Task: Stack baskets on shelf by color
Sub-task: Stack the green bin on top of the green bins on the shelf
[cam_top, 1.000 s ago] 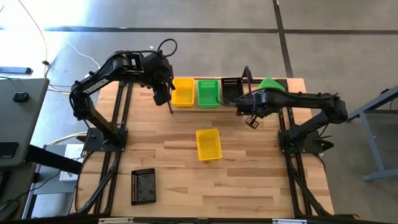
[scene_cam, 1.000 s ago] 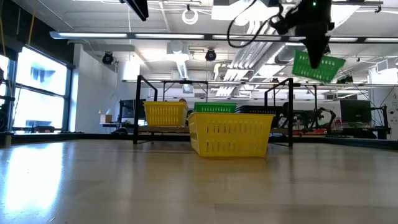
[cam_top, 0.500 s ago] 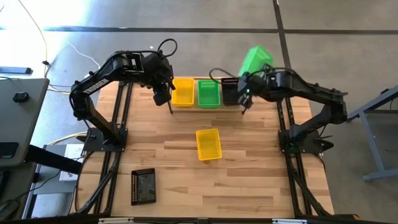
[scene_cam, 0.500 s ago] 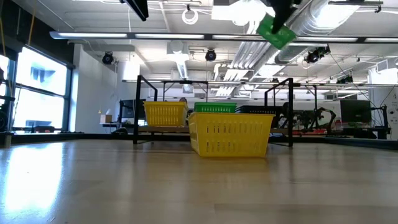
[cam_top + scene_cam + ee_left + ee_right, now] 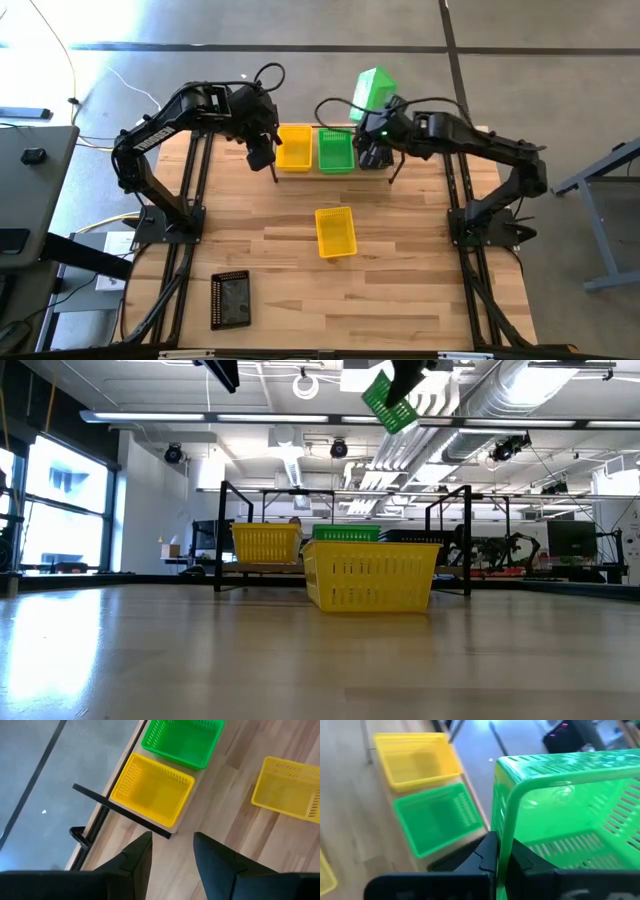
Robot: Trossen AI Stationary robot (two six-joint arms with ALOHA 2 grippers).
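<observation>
Progress is partial: shelf [image 5: 300, 170] at twelve o'clock holds a yellow basket [image 5: 294, 147], green basket [image 5: 335, 149] and black basket [image 5: 372, 146]. Right gripper [image 5: 381, 122] carries another green one [image 5: 374, 88] (rim pinched) above them; loose yellow basket [image 5: 335, 231] waits mid-table. Left gripper [image 5: 171, 855] hovers, fingers apart, holding nothing.

Right hand [image 5: 372, 118] at 12 o'clock edge of worktop [image 5: 400, 290], clamped on green basket [image 5: 375, 88], basket raised and tilted above shelf [image 5: 350, 160]. On shelf, left to right: yellow basket [image 5: 294, 147], second green basket [image 5: 335, 150], black basket [image 5: 373, 152], side by side. Left hand [image 5: 259, 152] just beside yellow basket on its 9 o'clock side, empty. Loose yellow basket [image 5: 335, 232] mid-worktop, apart from shelf. Black tray [image 5: 230, 299] toward 7 o'clock corner.
</observation>
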